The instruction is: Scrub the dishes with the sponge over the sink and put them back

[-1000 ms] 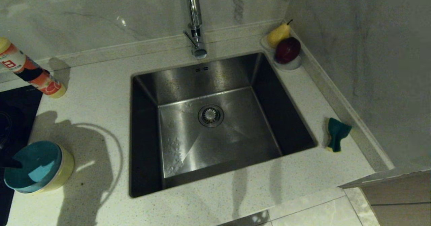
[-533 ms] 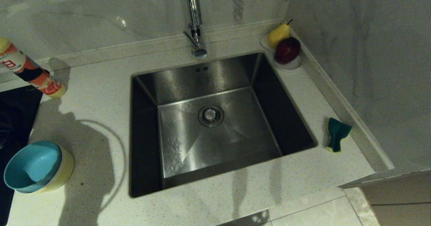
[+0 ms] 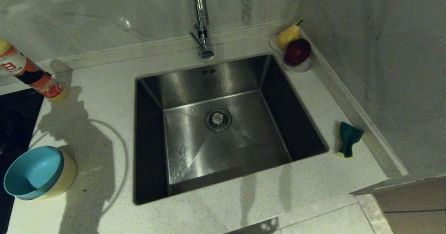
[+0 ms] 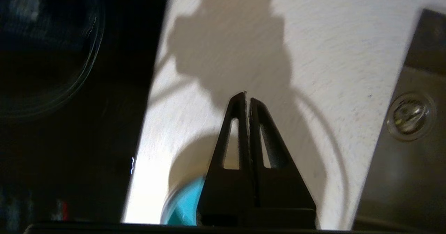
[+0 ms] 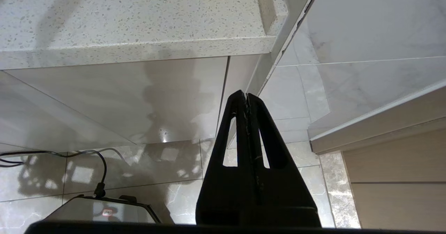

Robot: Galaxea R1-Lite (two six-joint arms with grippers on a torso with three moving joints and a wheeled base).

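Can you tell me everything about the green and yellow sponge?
The sponge is small, with a dark green scouring face over yellow foam that peeks out along its edge. It looks bent or crumpled rather than flat. It lies on the speckled white counter to the right of the sink, close to the raised edge by the wall. Nothing else touches it; no gripper is near.

Orange-and-white labelled bottle (image 3: 29, 75) stands upright at 9 o'clock on speckled pale stone counter (image 3: 101, 98). Yellow pear (image 3: 288, 35) and dark red apple (image 3: 297, 51) sit touching on small white saucer (image 3: 304, 67) at 1 o'clock.
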